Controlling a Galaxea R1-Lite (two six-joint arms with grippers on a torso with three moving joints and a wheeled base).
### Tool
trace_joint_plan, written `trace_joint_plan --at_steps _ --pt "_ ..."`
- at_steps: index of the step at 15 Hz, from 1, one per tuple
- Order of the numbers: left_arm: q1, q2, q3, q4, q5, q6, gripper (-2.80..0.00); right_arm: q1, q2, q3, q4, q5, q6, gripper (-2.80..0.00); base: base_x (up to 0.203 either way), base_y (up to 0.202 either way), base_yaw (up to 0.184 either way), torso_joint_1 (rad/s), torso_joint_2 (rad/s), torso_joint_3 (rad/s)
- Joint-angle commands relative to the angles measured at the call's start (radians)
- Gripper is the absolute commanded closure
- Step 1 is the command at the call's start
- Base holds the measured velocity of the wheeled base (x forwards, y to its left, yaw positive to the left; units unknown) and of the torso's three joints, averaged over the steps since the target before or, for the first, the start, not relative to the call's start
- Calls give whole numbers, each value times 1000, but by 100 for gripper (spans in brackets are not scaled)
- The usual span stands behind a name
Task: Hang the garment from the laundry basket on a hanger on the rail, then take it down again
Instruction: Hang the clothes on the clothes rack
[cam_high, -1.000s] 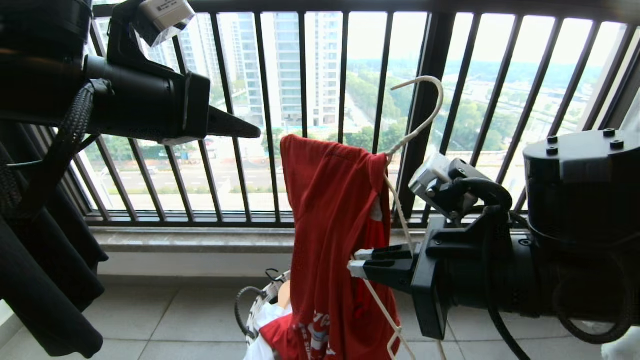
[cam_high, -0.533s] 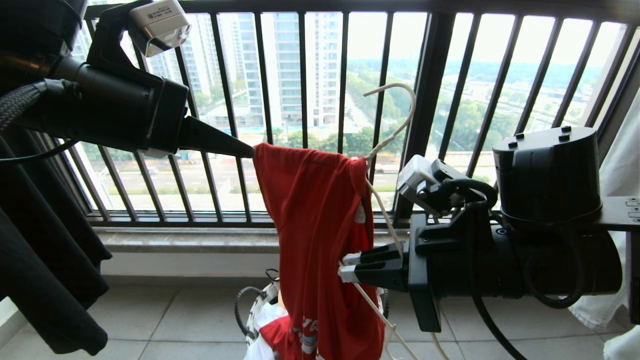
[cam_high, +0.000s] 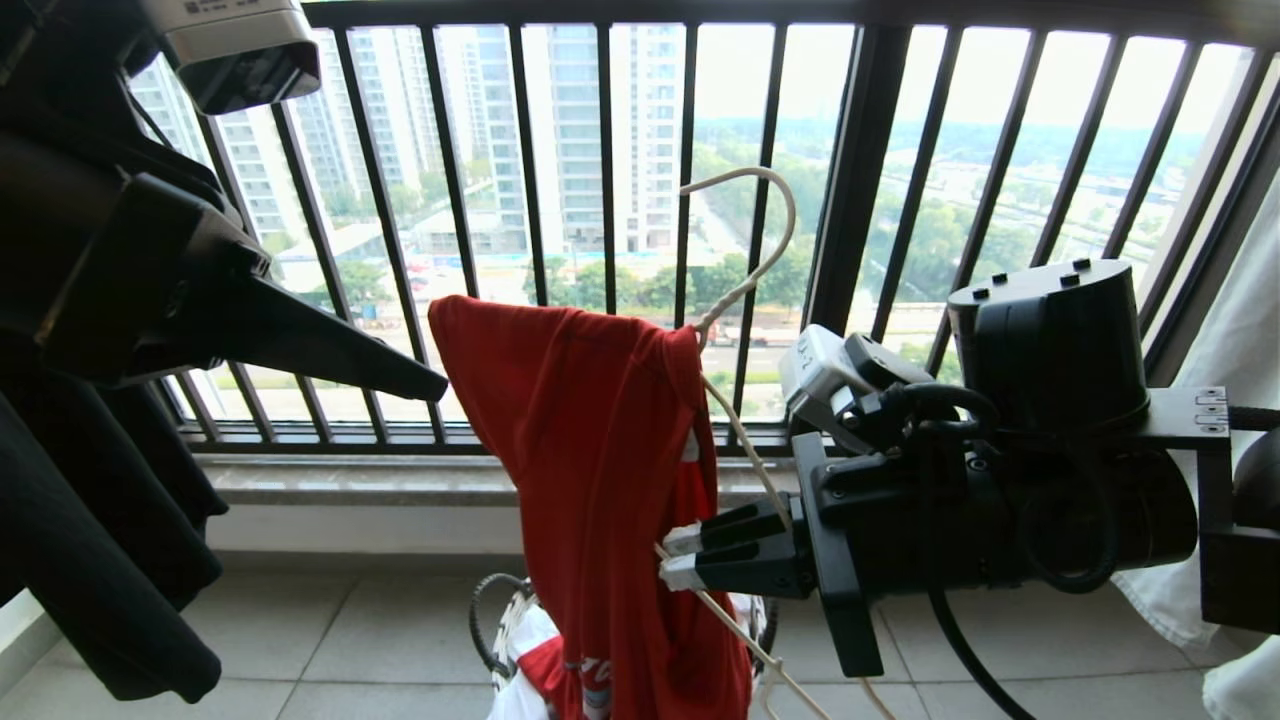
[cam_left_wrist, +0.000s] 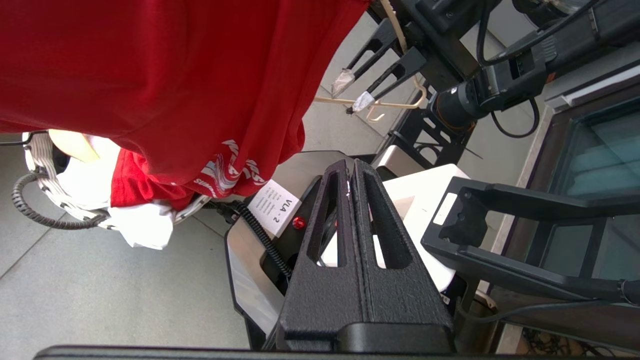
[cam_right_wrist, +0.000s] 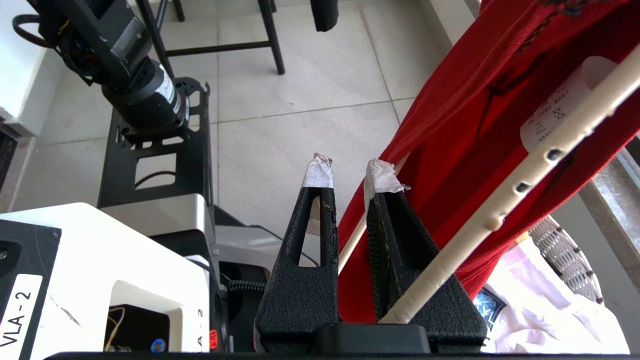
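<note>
Hanging half-draped over the hanger (cam_high: 745, 280), the garment (cam_high: 600, 480) falls in a long red fold in front of the black barred window railing (cam_high: 610, 200), its lower end reaching down into the laundry basket (cam_high: 500, 630) on the tiled floor (cam_high: 330, 640). The right claw (cam_high: 675, 558) comes in level from the right and grips the hanger's thin white wire between its taped fingertips (cam_right_wrist: 317, 172), just beside the red cloth, with the hook standing up free above. The left claw (cam_high: 435, 385) is pressed shut with nothing in it; it points at the top corner of the shirt from the left, close to the cloth. A black garment (cam_high: 90, 560) hangs at the far left, and pale cloth (cam_high: 1240, 380) at the far right.
</note>
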Motion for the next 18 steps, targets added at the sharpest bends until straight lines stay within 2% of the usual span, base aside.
trace_joint_plan --at_steps 1,4,9,10,13,16,18 --pt "-6 -9 -6 12 -4 4 0 24 23 -4 0 8 -2 0 0 0 0 0 0 0" --pt "-12 -14 -28 65 -2 26 0 71 34 -2 -1 8 -21 0 0 0 0 0 0 0" --pt "-12 0 -19 72 1 67 0 126 -2 51 -1 11 -22 0 0 0 0 0 0 0" --pt "-12 -1 -8 70 2 77 -280 137 -6 54 -1 12 -22 0 0 0 0 0 0 0" --pt "-4 51 -1 61 2 127 -280 162 7 50 -9 11 -22 0 0 0 0 0 0 0" --pt "44 143 1 -28 -5 140 -280 165 28 44 -12 8 -22 0 0 0 0 0 0 0" --pt "74 145 32 -96 -11 142 -280 165 27 42 -13 5 -23 0 0 0 0 0 0 0"
